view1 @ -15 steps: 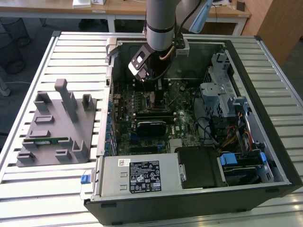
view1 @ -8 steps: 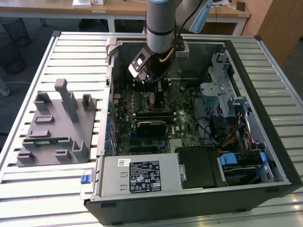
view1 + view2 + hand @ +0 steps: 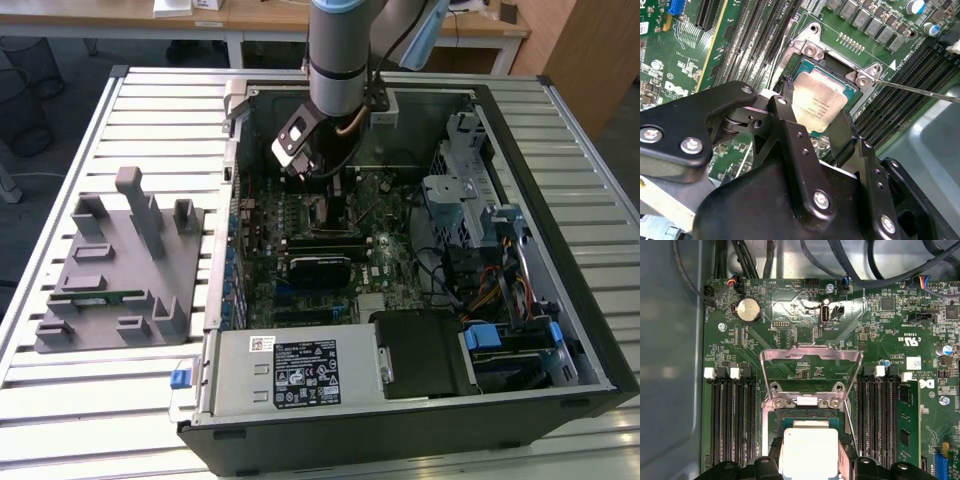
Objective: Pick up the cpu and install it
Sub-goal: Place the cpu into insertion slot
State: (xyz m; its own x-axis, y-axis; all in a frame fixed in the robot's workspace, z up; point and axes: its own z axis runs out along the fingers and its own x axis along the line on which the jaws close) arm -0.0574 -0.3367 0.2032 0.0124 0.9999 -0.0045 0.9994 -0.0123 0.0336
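Note:
The cpu (image 3: 821, 101) is a flat silver-topped square held between my gripper's two black fingers (image 3: 781, 111), directly over the motherboard socket (image 3: 810, 50). My gripper (image 3: 812, 119) is shut on the cpu by its opposite edges. Whether the chip rests in the socket or hovers just above it, I cannot tell. In the first wrist view the cpu (image 3: 808, 450) sits in the gripper (image 3: 809, 462) below the socket's raised metal load plate (image 3: 811, 356). In the exterior view the gripper (image 3: 318, 168) reaches down into the open computer case above the socket (image 3: 322, 210).
Memory slots (image 3: 730, 420) flank the socket on both sides. A thin lever (image 3: 920, 90) sticks out beside the socket. Cables (image 3: 850, 265) run along the case wall. A grey fixture (image 3: 115, 265) with a green memory stick (image 3: 95, 297) lies at the exterior view's left. A power supply (image 3: 290, 370) fills the case's near end.

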